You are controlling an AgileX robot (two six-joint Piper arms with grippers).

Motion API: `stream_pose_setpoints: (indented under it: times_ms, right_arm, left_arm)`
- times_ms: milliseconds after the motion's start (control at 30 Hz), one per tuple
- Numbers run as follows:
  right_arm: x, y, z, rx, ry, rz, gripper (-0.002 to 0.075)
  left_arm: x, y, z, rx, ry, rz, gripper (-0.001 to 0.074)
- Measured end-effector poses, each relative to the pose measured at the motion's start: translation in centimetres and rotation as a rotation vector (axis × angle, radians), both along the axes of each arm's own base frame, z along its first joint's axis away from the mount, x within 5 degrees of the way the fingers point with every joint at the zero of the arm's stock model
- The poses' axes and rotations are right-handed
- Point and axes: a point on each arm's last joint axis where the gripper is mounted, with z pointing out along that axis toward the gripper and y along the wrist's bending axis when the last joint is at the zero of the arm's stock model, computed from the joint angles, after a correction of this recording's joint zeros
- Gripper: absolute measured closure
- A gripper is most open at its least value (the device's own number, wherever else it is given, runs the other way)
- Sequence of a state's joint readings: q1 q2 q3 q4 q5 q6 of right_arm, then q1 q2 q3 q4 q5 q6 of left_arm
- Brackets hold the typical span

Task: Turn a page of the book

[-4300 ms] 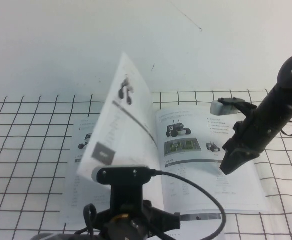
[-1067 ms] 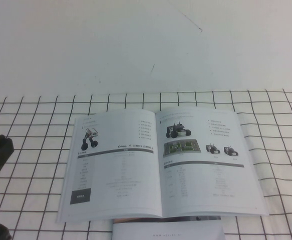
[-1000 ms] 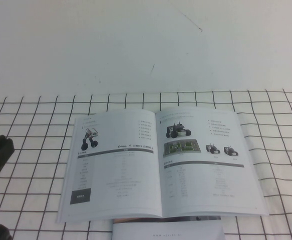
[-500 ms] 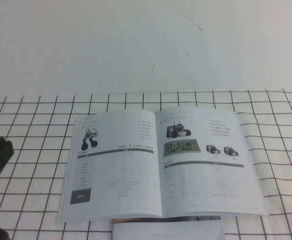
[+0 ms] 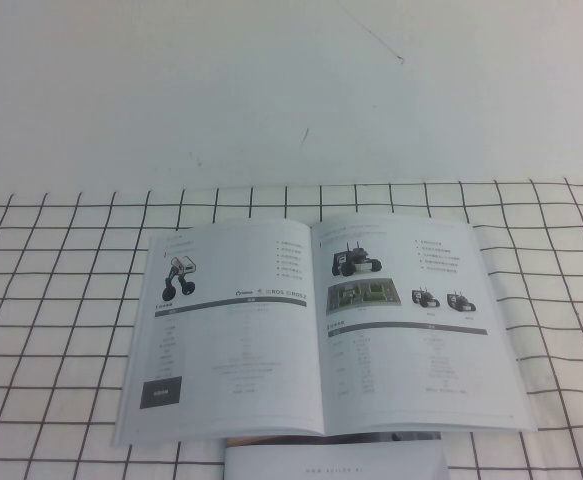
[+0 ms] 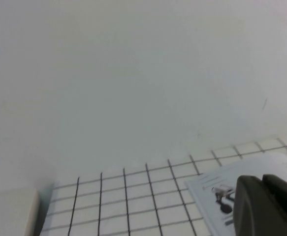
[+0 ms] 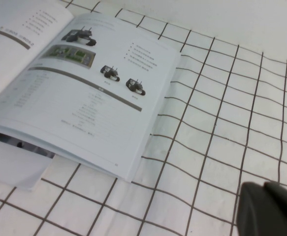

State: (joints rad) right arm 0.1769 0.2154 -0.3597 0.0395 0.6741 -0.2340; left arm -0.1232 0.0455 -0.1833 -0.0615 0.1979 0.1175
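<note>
Wall: a plain white wall (image 5: 271, 90) fills the upper part of the high view, with a few faint dark marks and a thin diagonal scratch toward the upper right.
Worktop: the worktop (image 5: 61, 300) spans the lower half of the high view, covered by a white cloth ruled with a black grid; its far edge meets the wall.
Book: the book (image 5: 321, 330) lies open and flat at lower centre of the high view, spine running up and down, both halves resting on the grid cloth.
Page: the page (image 5: 226, 330) lies flat as the left-hand leaf, showing a white wheeled robot at its upper left, a grey bar under it and a dark square at its lower left.
Right-hand leaf: it carries a dark robot with masts at its top, a green picture below, two small dark robots to the right, then a grey bar and small text.
Booklet: a plain white booklet (image 5: 336, 462) sits at the bottom edge of the high view, partly tucked under the book's near edge.
Left tool: the left tool (image 6: 269, 206) shows only as a dark shape in the lower right of the left wrist view, above the cloth near the book's corner; whether it is apart or together cannot be told.
Right tool: the right tool (image 7: 271, 211) shows as a dark shape in the lower right of the right wrist view, over bare grid cloth well apart from the book; its state cannot be told.
</note>
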Motion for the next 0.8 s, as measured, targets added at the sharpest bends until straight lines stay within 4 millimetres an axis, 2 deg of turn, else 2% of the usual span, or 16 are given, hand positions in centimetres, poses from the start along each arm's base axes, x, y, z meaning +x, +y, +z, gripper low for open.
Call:
stream_pose_setpoints:
  times_ms: [200, 300, 800]
  right_arm:
    - [0.0, 0.0, 0.0, 0.0, -0.002, 0.0, 0.0728]
    - [0.0, 0.0, 0.0, 0.0, -0.002, 0.0, 0.0728]
    - [0.0, 0.0, 0.0, 0.001, -0.001, 0.0, 0.0728]
  left_arm:
    - [0.5, 0.3, -5.9, -0.052, 0.136, 0.072, 0.0737]
    - [0.4, 0.2, -7.5, -0.072, 0.256, 0.074, 0.0737]
    - [0.3, 0.2, -7.8, -0.072, 0.288, 0.074, 0.0737]
